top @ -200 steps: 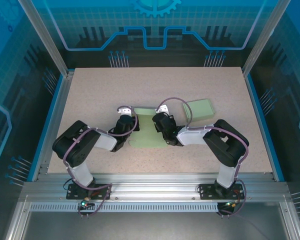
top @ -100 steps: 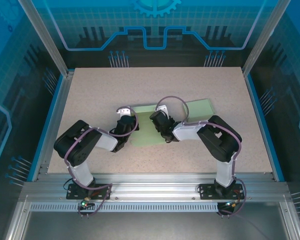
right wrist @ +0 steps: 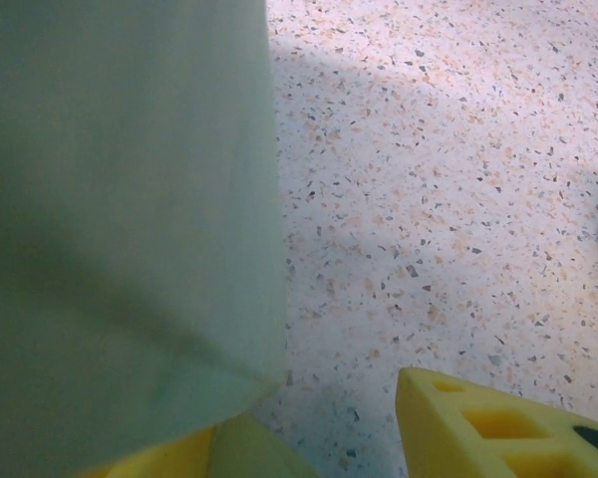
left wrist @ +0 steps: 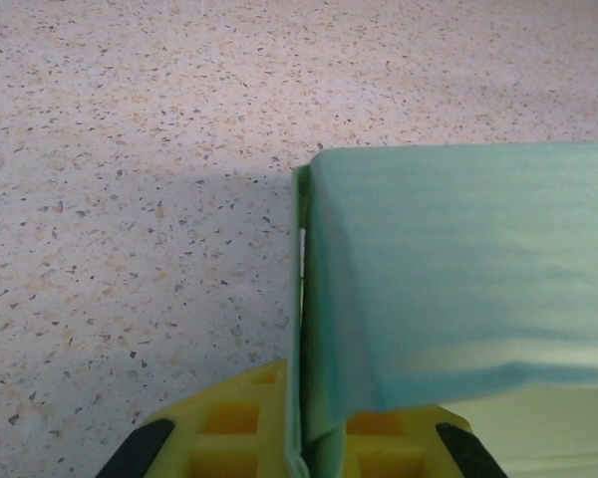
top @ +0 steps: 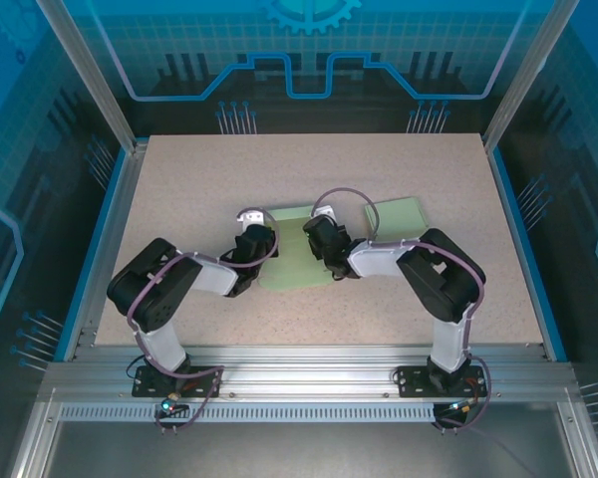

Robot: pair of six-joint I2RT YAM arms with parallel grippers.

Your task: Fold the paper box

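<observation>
Right gripper (right wrist: pixel 339 438) spread apart since; left gripper (left wrist: pixel 304 448) pinching paper box (left wrist: pixel 458 299) over speckled table (left wrist: pixel 130 149).

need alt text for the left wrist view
A pale green paper box sheet stands on edge, pinched between the yellow fingers of the left tool at the bottom, with a panel bending away to the right. Behind it lies a speckled beige table.

Centre of paper box (top: pixel 289 274) visible between arms (top: pixel 379 261); right tool (right wrist: pixel 349 448) cut off by bottom edge.
</observation>
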